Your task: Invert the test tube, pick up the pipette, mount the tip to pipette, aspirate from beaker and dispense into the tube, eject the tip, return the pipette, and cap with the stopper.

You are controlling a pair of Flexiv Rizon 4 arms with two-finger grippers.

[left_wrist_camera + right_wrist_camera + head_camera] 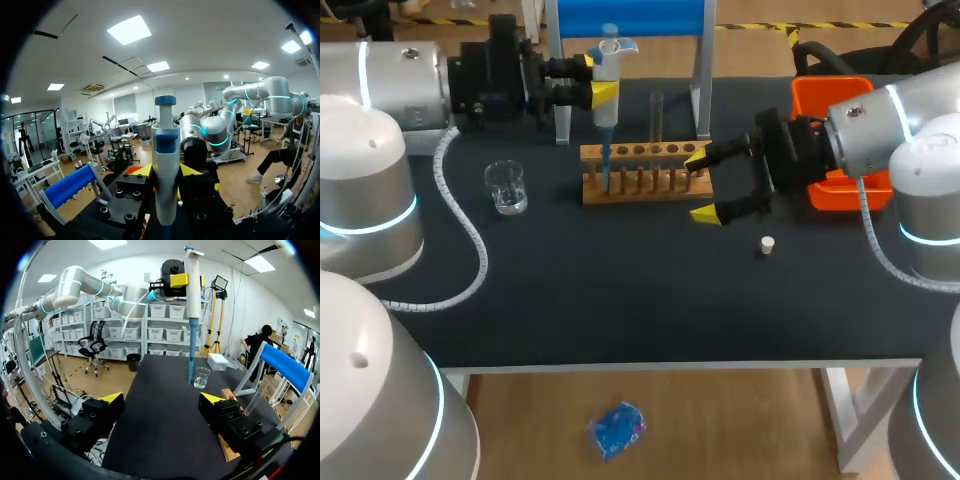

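Near the worktop's far edge, left gripper (597, 78) clamps the upright white pipette with blue plunger and blue tip (607, 110) over wooden rack (645, 172). Right gripper (702, 185) is spread open at the rack's right end.

On the table (620, 300) the rack (645, 172) sits toward the back, with a tube (657, 115) standing in it. From the rack, the beaker (506, 187) lies at nine o'clock, the stopper (767, 244) at four and the bin (825, 100) at two. The pipette (607, 85) (gripped in the left hand (598, 78)) hangs upright above the rack's left end.
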